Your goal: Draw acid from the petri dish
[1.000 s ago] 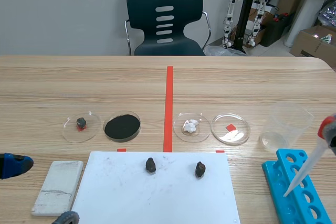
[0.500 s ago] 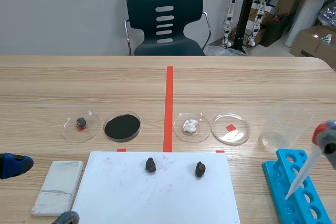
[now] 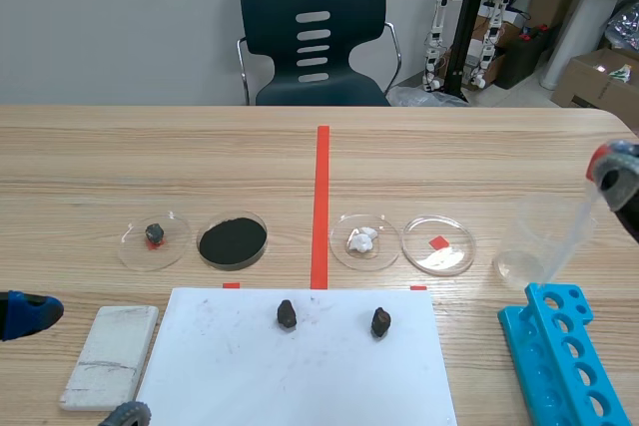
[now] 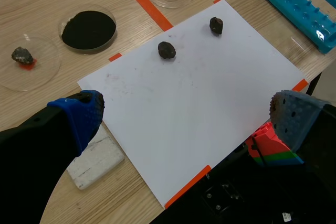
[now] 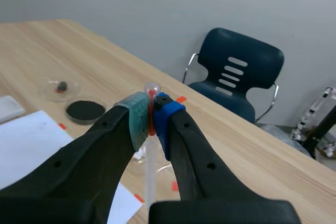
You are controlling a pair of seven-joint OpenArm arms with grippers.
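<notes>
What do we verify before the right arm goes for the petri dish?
1. Right gripper shut on the clear plastic pipette with red bulb: ok.
2. Pipette tip out of the blue plastic tube rack: ok.
3. Tip over the clear petri dish on the red square: not ok, it hangs by the clear plastic beaker.
4. Liquid in that dish: cannot tell.
5. Left gripper open, away from the dishes: ok.
</notes>
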